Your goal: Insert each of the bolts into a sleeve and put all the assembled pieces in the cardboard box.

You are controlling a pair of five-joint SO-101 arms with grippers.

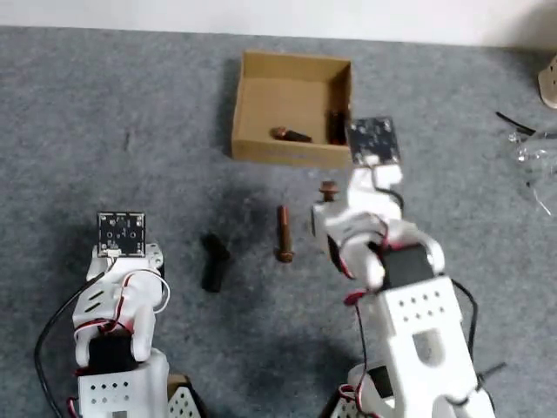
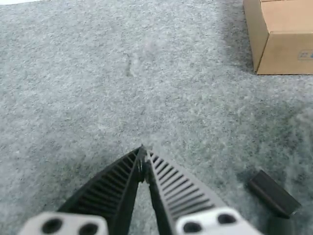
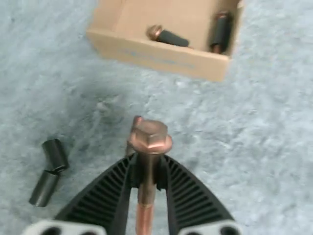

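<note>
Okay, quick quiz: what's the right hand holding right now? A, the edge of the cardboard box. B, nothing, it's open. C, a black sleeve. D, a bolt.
D: the right hand is shut on a bolt, whose hex head sticks out past the fingertips.

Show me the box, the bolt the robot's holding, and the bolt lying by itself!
cardboard box (image 1: 278, 153): high view, its front wall.
held bolt (image 3: 149, 136): right wrist view, its hex head.
loose bolt (image 1: 282, 228): high view, middle of its shank.
</note>
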